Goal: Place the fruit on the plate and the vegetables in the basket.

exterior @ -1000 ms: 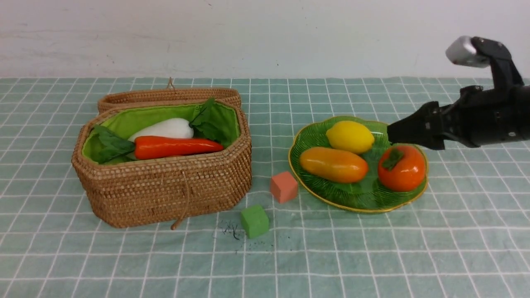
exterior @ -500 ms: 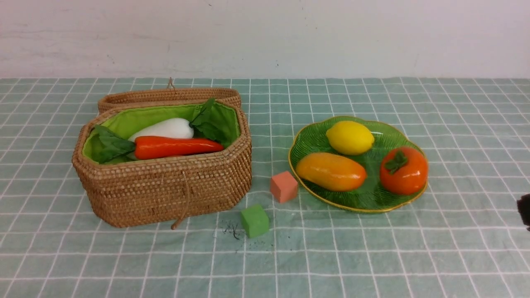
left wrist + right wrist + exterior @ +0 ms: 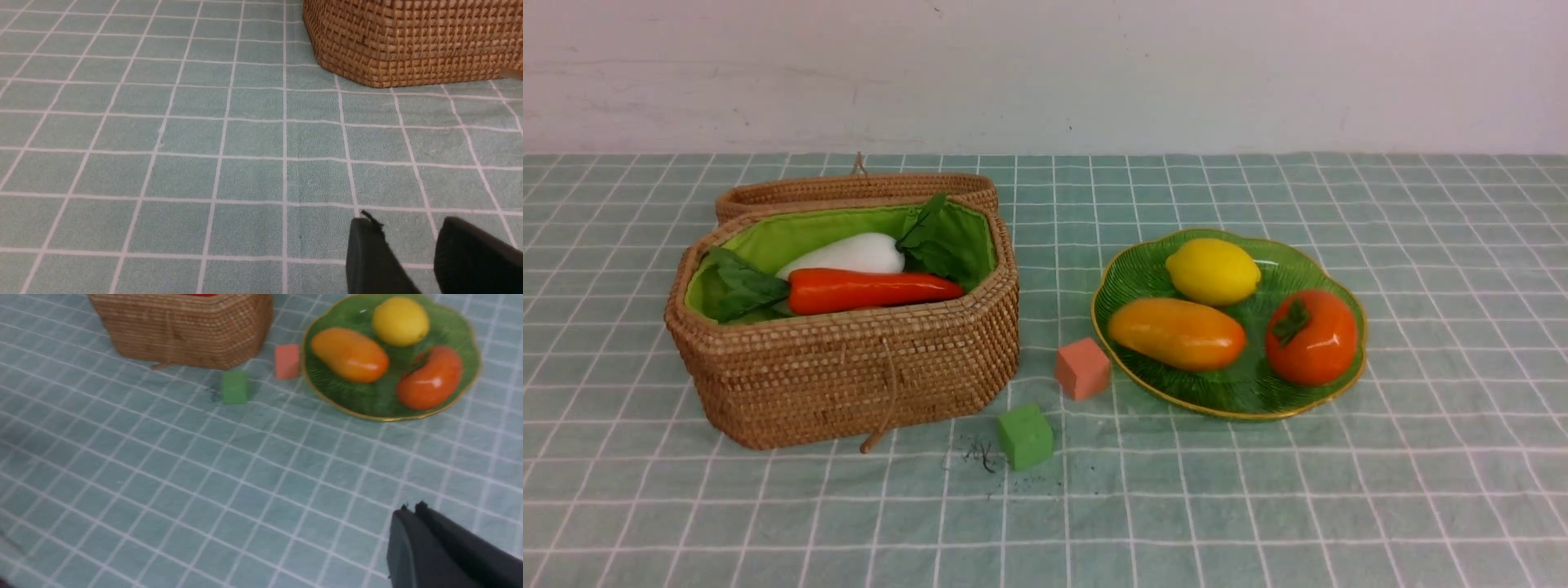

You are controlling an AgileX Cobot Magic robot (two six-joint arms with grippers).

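Observation:
The green glass plate [image 3: 1152, 273] [image 3: 457, 322] holds the fruit: a yellow lemon [image 3: 1213, 271] [image 3: 400, 321], an orange-yellow mango [image 3: 1176, 333] [image 3: 349, 355] and an orange-red persimmon [image 3: 1312, 337] [image 3: 429, 377]. The wicker basket [image 3: 849, 367] [image 3: 408, 41] [image 3: 184, 330] with green lining holds the vegetables that show: a white radish [image 3: 849, 253] and an orange-red carrot [image 3: 874, 291], each with green leaves. Neither arm shows in the front view. My left gripper [image 3: 404, 228] is open and empty over bare cloth, short of the basket. My right gripper [image 3: 410, 508] is shut and empty, well back from the plate.
A salmon-orange cube [image 3: 1082, 368] [image 3: 287, 361] and a green cube [image 3: 1024, 436] [image 3: 235, 387] lie on the checked green tablecloth [image 3: 1258, 506] between basket and plate. The basket's lid [image 3: 849, 189] rests behind it. A white wall [image 3: 1045, 73] backs the table.
My right arm has drawn back from the plate and left the front view, and its gripper has shut. The persimmon and mango shifted slightly on the plate. The left gripper has not moved.

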